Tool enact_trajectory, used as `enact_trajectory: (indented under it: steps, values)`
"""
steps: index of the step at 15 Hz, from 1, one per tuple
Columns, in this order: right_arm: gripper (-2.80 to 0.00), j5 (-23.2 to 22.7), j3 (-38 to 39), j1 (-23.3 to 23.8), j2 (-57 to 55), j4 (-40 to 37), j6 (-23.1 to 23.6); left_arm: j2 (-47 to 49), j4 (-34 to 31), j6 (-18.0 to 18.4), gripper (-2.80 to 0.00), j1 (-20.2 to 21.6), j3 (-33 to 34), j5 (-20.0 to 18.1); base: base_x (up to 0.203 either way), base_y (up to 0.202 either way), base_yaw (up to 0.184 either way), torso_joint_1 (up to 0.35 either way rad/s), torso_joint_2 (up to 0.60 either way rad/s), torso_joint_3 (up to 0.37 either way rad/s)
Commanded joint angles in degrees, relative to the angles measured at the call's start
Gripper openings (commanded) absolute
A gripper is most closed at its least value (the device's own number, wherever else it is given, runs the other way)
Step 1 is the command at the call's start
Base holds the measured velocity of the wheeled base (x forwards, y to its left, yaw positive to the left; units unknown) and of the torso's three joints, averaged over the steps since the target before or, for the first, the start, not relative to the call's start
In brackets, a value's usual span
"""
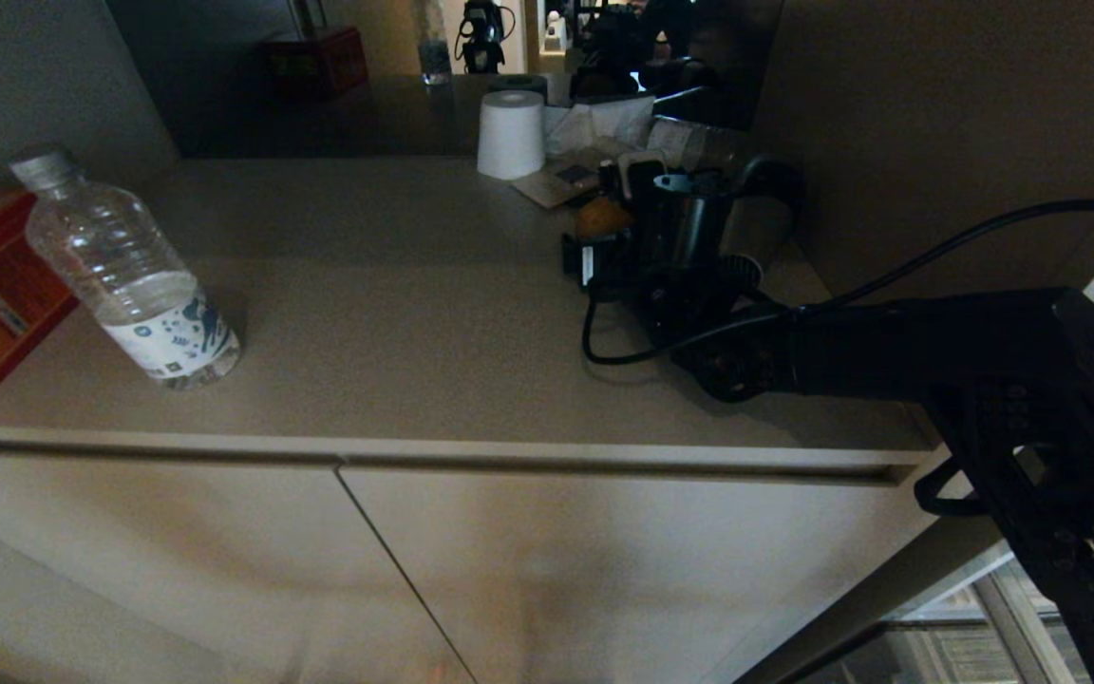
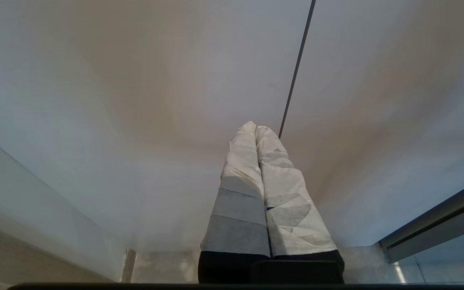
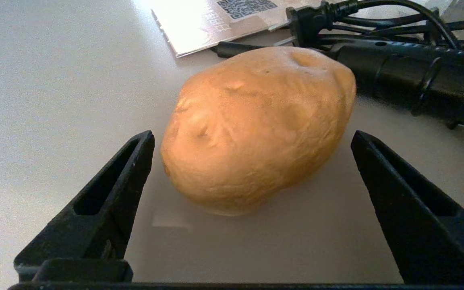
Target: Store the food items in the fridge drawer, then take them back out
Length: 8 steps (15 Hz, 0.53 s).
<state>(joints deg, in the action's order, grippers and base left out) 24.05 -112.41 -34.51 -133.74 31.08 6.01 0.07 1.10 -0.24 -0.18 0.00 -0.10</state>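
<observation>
Black fingers (image 3: 107, 201) of the right hand (image 3: 252, 177) stand spread wide, holding nothing, with the potato (image 3: 256, 129) lying on the table (image 3: 54, 100) between them at mid-frame, touching neither. This looks like the pick-up before storing: the call now is to close squarely on the potato's flanks. Behind it, upper right, a black cable (image 3: 397, 72) crowds close. Left hand (image 2: 256, 133), parked, fingers pressed together.

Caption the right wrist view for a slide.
Open right gripper straddling a tan-brown oval potato on the pale beige countertop, black corded device behind.
</observation>
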Motion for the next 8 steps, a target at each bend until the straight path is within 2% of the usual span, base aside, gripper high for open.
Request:
enact_trajectory:
  steps: [1, 3, 4, 8]
  values:
    - [0.0, 0.1, 0.0, 0.1, -0.4, 0.1, 0.1, 0.0, 0.0, 0.0, -2.8, 0.0, 0.6, 0.0, 0.0, 0.0, 0.0, 0.0, 0.0, 0.0]
    - [0.0, 0.1, 0.0, 0.3, -0.4, 0.0, 0.1, 0.0, 0.0, 0.0, -2.8, 0.0, 0.6, 0.0, 0.0, 0.0, 0.0, 0.0, 0.0, 0.0]
    - [-2.8, 0.1, 0.0, 0.4, -0.3, 0.0, 0.1, 0.0, 0.0, 0.0, -2.8, 0.0, 0.6, 0.0, 0.0, 0.0, 0.0, 0.0, 0.0, 0.0]
    - [-2.8, 0.1, 0.0, 0.6, -0.3, 0.2, 0.1, 0.0, 0.0, 0.0, -2.8, 0.0, 0.6, 0.0, 0.0, 0.0, 0.0, 0.0, 0.0, 0.0]
